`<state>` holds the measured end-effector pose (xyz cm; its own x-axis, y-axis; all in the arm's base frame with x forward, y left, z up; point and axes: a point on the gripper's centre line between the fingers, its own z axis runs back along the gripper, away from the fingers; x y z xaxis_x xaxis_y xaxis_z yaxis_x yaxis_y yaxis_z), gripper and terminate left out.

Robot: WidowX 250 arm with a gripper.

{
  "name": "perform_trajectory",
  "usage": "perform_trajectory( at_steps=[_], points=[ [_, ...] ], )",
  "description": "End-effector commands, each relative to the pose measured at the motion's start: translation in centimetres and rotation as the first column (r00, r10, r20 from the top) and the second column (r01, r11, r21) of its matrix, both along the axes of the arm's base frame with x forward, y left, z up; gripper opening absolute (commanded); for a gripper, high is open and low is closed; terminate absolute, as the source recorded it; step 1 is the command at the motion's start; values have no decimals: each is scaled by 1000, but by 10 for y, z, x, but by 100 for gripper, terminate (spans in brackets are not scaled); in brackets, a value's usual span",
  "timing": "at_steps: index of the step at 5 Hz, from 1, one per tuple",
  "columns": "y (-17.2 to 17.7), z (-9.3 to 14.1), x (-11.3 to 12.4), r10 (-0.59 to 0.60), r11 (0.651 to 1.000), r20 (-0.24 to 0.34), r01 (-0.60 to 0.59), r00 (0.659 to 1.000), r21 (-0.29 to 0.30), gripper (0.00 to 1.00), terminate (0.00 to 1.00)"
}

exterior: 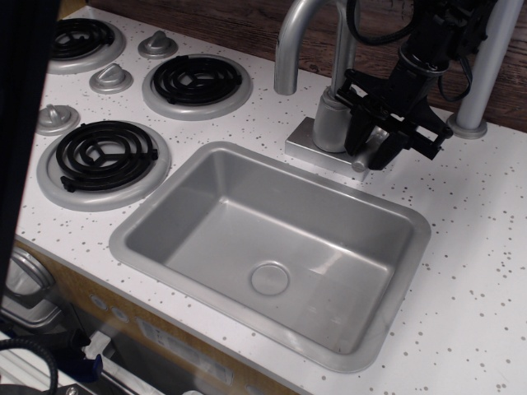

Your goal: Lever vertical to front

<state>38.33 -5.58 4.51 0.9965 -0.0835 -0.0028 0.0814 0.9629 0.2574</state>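
Gripper closes its black fingers on the lever, which tilts forward toward the sink; faucet stands just behind.

White speckled countertop with a recessed grey sink basin, three black coil burners at left, and dark wood-grain back wall.

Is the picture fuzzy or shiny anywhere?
In the observation.image view, soft pale glare lies on the sink floor and walls; the black end effector over the lever looks slightly smeared; a dark blurred band covers the left edge; the burners look sharp.
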Motion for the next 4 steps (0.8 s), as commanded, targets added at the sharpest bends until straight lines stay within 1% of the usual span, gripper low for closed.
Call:
perform_trajectory(
  at_steps=[1, 2, 3, 4],
  points=[
    [5, 35, -6, 75, 997, 38, -76, 996, 26, 100, 0],
    [4, 41, -17, 115, 992, 34, -116, 993, 41, 100, 0],
    [6, 40, -29, 146, 989, 50, -148, 988, 31, 100, 0],
    [4, 34, -38, 173, 985, 64, -174, 983, 10, 100, 100]
  ],
)
